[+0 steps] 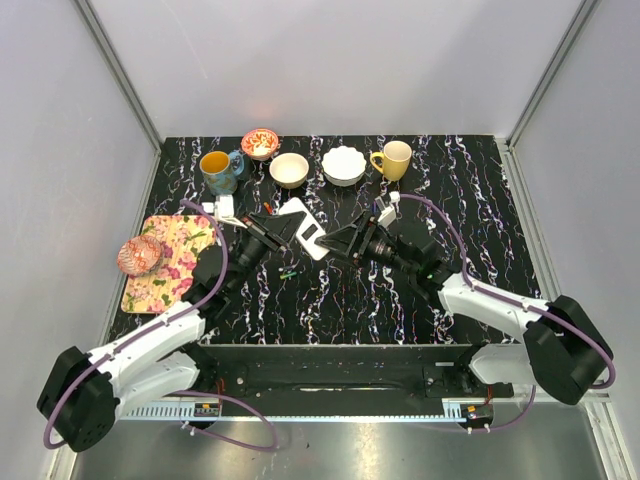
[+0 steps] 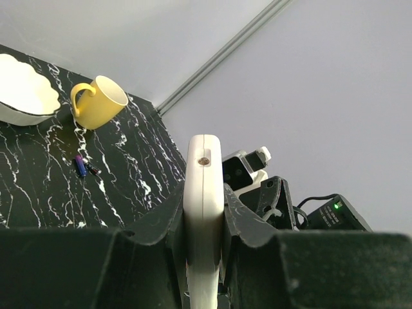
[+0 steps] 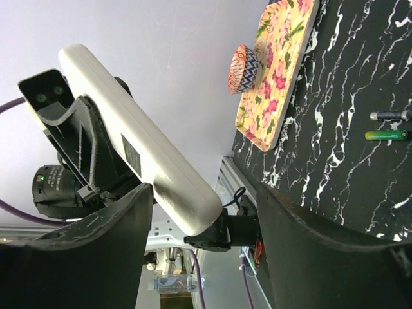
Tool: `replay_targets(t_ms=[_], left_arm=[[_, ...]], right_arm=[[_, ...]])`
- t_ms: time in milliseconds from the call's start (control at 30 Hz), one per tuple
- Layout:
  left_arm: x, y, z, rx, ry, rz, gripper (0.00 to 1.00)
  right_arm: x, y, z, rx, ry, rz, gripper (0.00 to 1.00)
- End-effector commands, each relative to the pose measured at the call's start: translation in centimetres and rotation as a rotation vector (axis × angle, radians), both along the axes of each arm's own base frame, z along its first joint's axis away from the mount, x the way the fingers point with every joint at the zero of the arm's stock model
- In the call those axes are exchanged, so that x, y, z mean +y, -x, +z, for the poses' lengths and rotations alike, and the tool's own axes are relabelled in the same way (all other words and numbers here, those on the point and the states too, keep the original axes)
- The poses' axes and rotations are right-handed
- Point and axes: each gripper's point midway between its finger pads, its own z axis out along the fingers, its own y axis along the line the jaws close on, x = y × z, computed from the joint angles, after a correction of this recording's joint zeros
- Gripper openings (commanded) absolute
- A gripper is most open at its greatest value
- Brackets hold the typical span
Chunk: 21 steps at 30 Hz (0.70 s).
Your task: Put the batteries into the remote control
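White is the side of the remote [image 1: 303,228] that faces up and toward the right arm. The left gripper [image 2: 204,219] has it lifted clear of the table [image 1: 470,200], and its fingers are clamped on the two flat faces with the thin edge toward that wrist camera. The right gripper [image 3: 205,199] is just beside the free end of the remote with its jaws spread wide. The end sits in the gap between the fingers, and I can't see either of them touching it.

Two batteries [image 3: 386,126], one green and one dark, lie side by side on the table below and between the arms, untouched. Two more small sticks lie near the yellow mug [image 2: 98,101]. They may also be batteries, but they are too small for me to say.

I judge we are at the step before loading, with the remote presented back-up so that the compartment can be reached. There is a dark rectangle on the back. From these views I can't tell whether it is a label, a cover or an open bay.

Next I would want the right fingers to work on that back panel while the left grip holds firm against the push. After that, the right gripper goes down for the first battery, taking it across its middle and keeping its polarity in mind.
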Motion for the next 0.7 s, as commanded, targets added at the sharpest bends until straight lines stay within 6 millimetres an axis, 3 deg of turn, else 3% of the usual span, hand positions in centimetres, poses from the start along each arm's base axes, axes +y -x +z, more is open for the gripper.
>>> replay_targets(t_ms=[0, 167, 667], left_arm=[[1.2, 0.02, 2.41, -0.064, 0.033, 0.06, 0.0], [1.3, 0.03, 2.65, -0.065, 0.037, 0.064, 0.0], [1.03, 0.37, 3.17, -0.058, 0.079, 0.043, 0.0]], right_arm=[[0.42, 0.09, 3.05, -0.066, -0.094, 0.021, 0.67], [0.41, 0.06, 2.93, -0.065, -0.089, 0.02, 0.59], [0.65, 0.23, 2.52, -0.06, -0.085, 0.043, 0.5]])
